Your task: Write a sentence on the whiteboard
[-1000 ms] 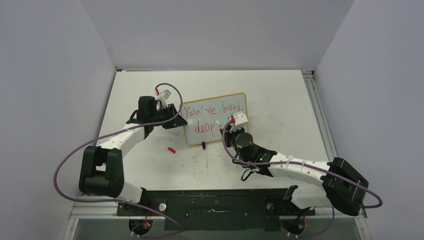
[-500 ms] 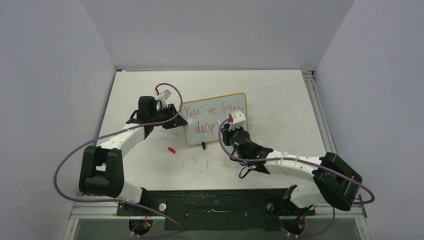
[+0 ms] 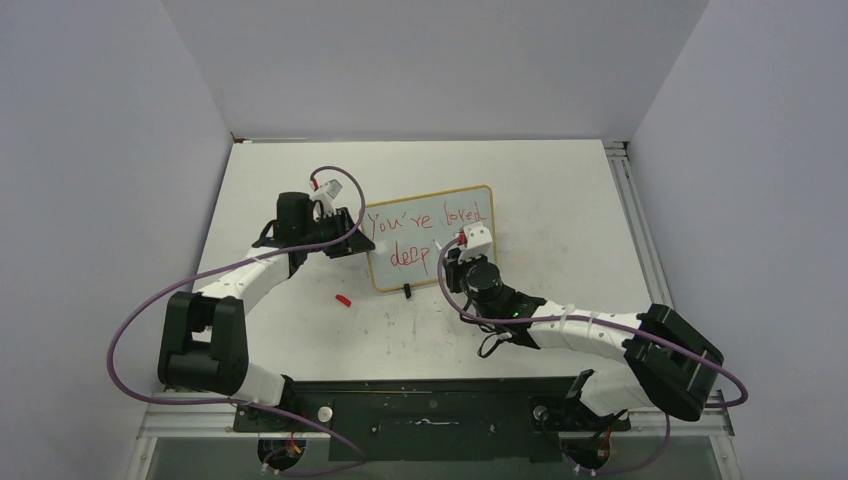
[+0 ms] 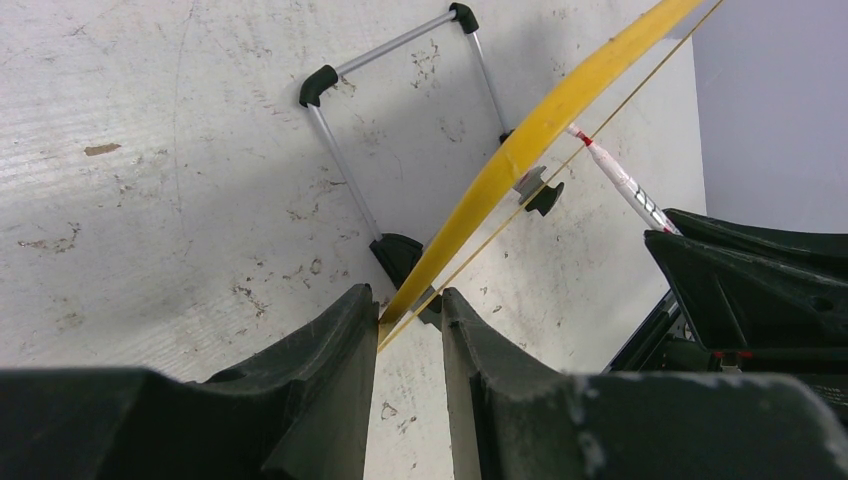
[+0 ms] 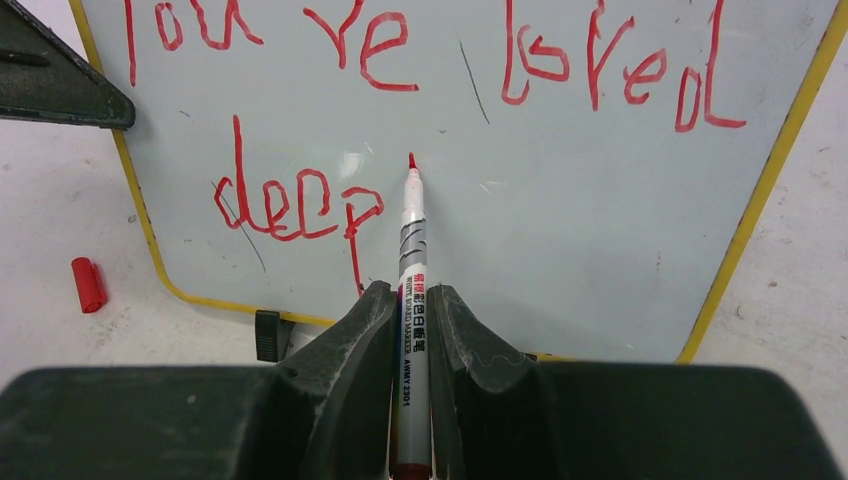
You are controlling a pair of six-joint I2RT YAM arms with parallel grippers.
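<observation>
The whiteboard stands propped mid-table, and its yellow-tan frame shows edge-on in the left wrist view. The sentence is in red: "You're loved" on top and "deep" below, clear in the right wrist view. My left gripper is closed on the board's left edge, with the frame between its fingers. My right gripper is shut on a red whiteboard marker, seen in its own view. The marker tip is at the board just right of "deep".
A red marker cap lies on the table left of and in front of the board, and also shows in the right wrist view. The board's wire stand rests behind it. Side walls close in the table.
My right arm has shifted slightly left, drawing its elbow in, with the marker still at the board. The left arm and the board have not moved.
</observation>
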